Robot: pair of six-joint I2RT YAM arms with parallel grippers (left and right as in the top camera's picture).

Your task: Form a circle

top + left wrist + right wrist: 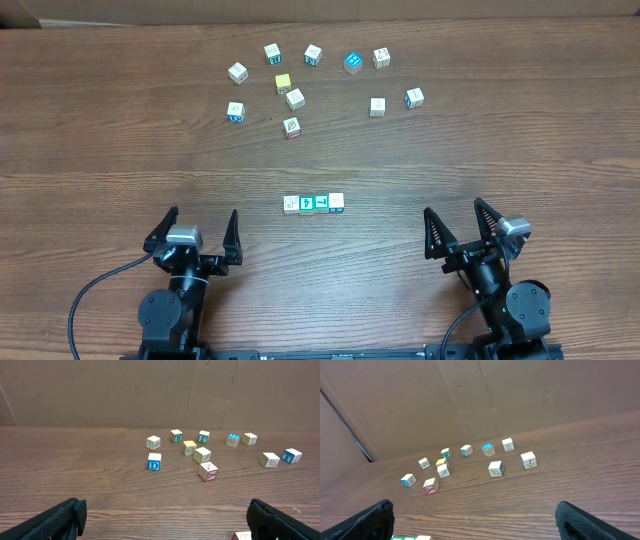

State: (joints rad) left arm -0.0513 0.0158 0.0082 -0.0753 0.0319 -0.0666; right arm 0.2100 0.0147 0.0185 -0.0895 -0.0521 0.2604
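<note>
Several small lettered wooden cubes lie scattered in a loose arc at the far side of the table, among them a yellow-topped cube and a red-edged cube. A short straight row of cubes sits mid-table, nearer to me. My left gripper is open at the near left, nothing between its fingers. My right gripper is open at the near right, also empty. The left wrist view shows the blue D cube and the red X cube far ahead. In the right wrist view the row's end peeks in at the bottom left.
A brown cardboard wall stands behind the wooden table. A black cable loops from the left arm's base at the near edge. A cube corner shows beside the left gripper's right finger.
</note>
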